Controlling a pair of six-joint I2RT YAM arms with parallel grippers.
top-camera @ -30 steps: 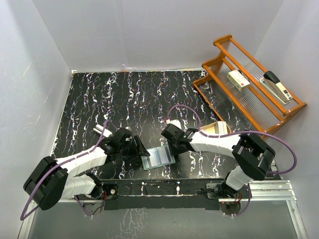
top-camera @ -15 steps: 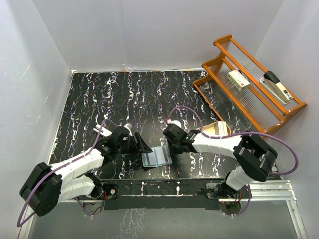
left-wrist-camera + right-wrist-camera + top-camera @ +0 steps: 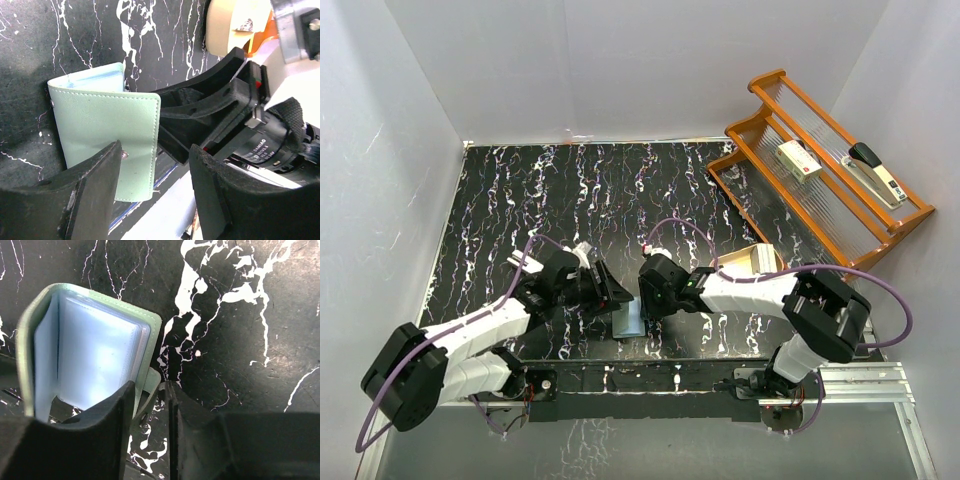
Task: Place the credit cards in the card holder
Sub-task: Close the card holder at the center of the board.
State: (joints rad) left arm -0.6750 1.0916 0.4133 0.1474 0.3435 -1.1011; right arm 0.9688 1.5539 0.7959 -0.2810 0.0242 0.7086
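The card holder [image 3: 630,322] stands half folded on the black, white-veined desk [image 3: 570,200], propped on its edge like an open book. That is probably so that its pockets stay reachable while one cover is swung over the other. To its left, the left end effector [image 3: 610,293] has its two fingers roughly halfway apart. One finger overlaps the lower corner of the outer cover, and nothing looks clamped, so it seems to act as a backstop. To its right, the right end effector [image 3: 151,390] is narrowed almost to closing. The thin edge of the cover and its small tab sit between the fingers, and it seems to pinch them so it can steer the fold. The holder's outside is smooth, sage-green, leather-like material with a stitched border, rounded corners and a small metal snap. Inside, pale blue, glossy clear sleeves lie flat, their rounded edges stacked away from the spine. Well apart from the holder, up to its right, sits a slatted orange-brown wooden rack [image 3: 770,170].
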